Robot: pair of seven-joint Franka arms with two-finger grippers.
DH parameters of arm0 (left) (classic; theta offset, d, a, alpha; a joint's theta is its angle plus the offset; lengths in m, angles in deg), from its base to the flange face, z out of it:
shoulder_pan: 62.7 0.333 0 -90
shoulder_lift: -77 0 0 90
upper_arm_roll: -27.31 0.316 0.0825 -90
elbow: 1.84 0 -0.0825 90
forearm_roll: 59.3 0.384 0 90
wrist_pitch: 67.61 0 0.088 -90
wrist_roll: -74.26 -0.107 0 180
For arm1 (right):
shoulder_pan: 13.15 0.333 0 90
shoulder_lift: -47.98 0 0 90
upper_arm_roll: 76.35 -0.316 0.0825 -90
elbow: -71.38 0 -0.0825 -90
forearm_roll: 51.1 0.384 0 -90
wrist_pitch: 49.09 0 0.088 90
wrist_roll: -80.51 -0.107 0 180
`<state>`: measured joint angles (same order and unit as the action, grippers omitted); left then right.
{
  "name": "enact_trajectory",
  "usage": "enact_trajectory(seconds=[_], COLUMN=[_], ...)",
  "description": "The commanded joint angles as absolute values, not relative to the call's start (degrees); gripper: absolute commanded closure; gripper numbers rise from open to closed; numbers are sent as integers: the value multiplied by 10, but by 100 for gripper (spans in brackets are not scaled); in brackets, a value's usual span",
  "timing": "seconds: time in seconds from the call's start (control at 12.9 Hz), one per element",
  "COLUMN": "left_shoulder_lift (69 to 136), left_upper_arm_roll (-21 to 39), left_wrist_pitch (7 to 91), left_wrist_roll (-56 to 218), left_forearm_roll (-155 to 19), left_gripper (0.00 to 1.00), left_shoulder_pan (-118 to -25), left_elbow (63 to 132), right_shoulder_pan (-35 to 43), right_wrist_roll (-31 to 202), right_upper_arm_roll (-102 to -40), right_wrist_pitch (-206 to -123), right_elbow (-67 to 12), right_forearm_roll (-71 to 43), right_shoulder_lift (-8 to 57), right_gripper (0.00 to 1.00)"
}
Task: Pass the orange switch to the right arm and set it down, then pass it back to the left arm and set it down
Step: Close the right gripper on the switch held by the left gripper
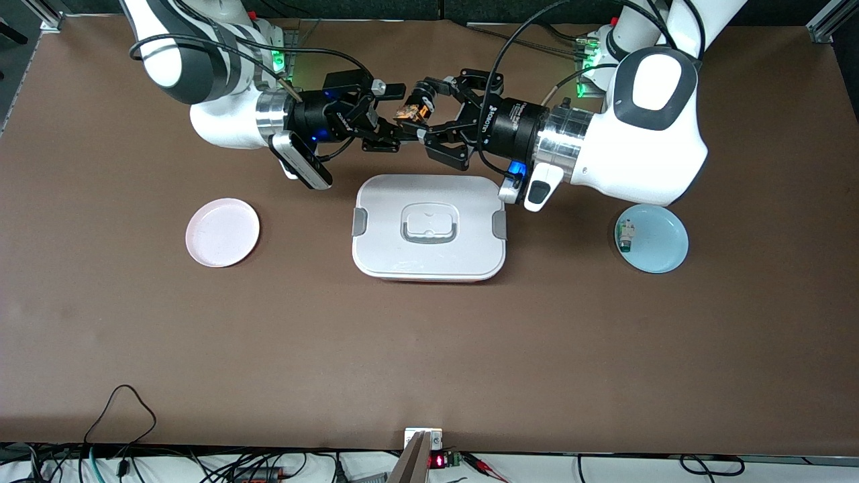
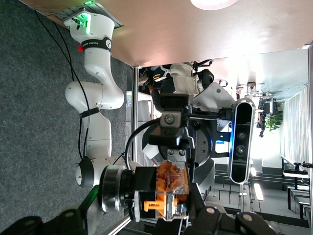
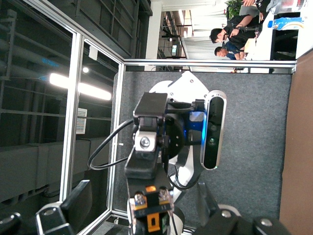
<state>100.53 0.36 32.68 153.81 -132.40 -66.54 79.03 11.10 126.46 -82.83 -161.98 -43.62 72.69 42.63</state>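
Overhead, both grippers are meeting above the brown desk (image 1: pixel 429 349), just past the box's (image 1: pixel 429 228) rounded white lid. Left gripper (image 1: pixel 429 117) is clamping the orange switch (image 1: pixel 411 113), a small part with a clear housing. Right gripper (image 1: pixel 386 111) is flanking it, fingers spread. Contact is hard to make out.

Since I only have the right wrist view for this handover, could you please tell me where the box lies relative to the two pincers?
Observer: The box lies closed on the table. The left pincer, gripping the orange switch, and the open right pincer meet over bare table between the box and the robots' bases.
Operator: Thank you. Is there somewhere to set the switch down?
Observer: A pink plate lies toward the right arm's end.
Operator: And the left arm's end?
Observer: A blue plate there holds a small white-and-green part.
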Motion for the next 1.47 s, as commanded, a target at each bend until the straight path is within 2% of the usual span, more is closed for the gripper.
enact_trajectory(seconds=[0.0, 0.23, 0.39, 0.54, 0.93, 1.08, 1.16, 1.24, 1.39], left_shoulder_lift=[1010, 1010, 1010, 1010, 1010, 1010, 1012, 1014, 1016], left_upper_arm_roll=[1, 1, 1, 1, 1, 1, 1, 3, 2], left_wrist_pitch=[326, 326, 326, 325, 325, 325, 325, 321, 321], left_wrist_roll=[1548, 1548, 1548, 1548, 1548, 1548, 1556, 1563, 1564], left_forearm_roll=[-1338, -1338, -1338, -1338, -1338, -1339, -1351, -1353, -1351], left_gripper=[94, 94, 94, 94, 94, 90, 71, 2, 0], left_shoulder_pan=[-665, -665, -664, -665, -665, -664, -664, -660, -658], left_elbow=[778, 778, 778, 778, 778, 778, 778, 778, 778], right_shoulder_pan=[113, 112, 111, 109, 108, 107, 107, 107, 107], right_wrist_roll=[1280, 1291, 1291, 1291, 1291, 1291, 1291, 1292, 1292], right_upper_arm_roll=[-835, -835, -835, -835, -835, -835, -835, -835, -835], right_wrist_pitch=[-1627, -1627, -1627, -1627, -1627, -1628, -1627, -1628, -1627], right_elbow=[-445, -445, -444, -442, -443, -443, -442, -443, -443], right_forearm_roll=[740, 740, 740, 740, 740, 740, 740, 739, 738], right_shoulder_lift=[434, 435, 438, 443, 443, 443, 443, 443, 443], right_gripper=[12, 27, 47, 63, 68, 68, 68, 68, 68])
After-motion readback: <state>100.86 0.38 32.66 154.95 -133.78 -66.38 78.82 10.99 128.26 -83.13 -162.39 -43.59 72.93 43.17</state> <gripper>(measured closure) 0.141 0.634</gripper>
